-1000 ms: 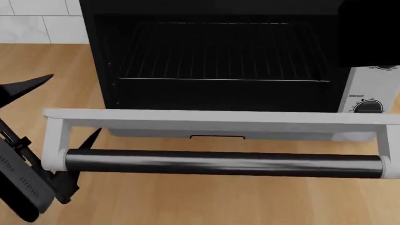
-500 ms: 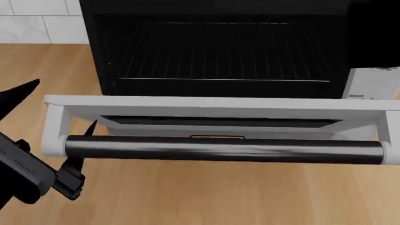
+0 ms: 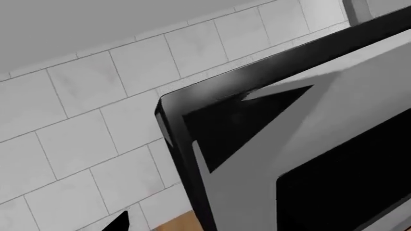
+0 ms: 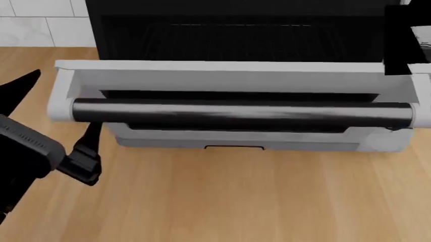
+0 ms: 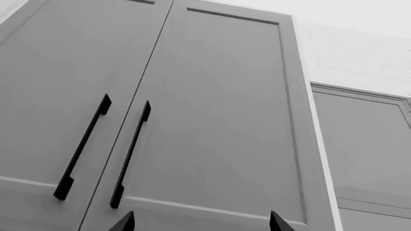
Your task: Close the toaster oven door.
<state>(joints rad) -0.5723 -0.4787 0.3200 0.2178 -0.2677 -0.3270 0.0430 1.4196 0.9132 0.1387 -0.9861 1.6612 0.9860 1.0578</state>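
The toaster oven (image 4: 229, 35) stands at the back of the wooden counter, its black inside and wire rack showing. The toaster oven door (image 4: 229, 78) is tilted partway up, with the black bar handle (image 4: 243, 114) along its near edge. My left gripper (image 4: 66, 100) is open at the door's left end, one finger (image 4: 91, 138) reaching under the handle and the other (image 4: 23, 83) to the left of the frame. The left wrist view shows the door's grey frame (image 3: 334, 125) and dark glass (image 3: 359, 192) close up. My right gripper (image 5: 200, 224) is open with nothing in it, facing cabinets.
The wooden counter (image 4: 235, 201) stretches in front of the oven. White tile wall (image 4: 40, 22) lies behind it. A black block (image 4: 406, 35) covers the oven's upper right corner. Grey cabinet doors (image 5: 212, 120) with black bar handles (image 5: 130, 154) fill the right wrist view.
The door has swung up from nearly flat to partway raised, its handle moving up and toward the oven. My left gripper rose with it at the door's left end.
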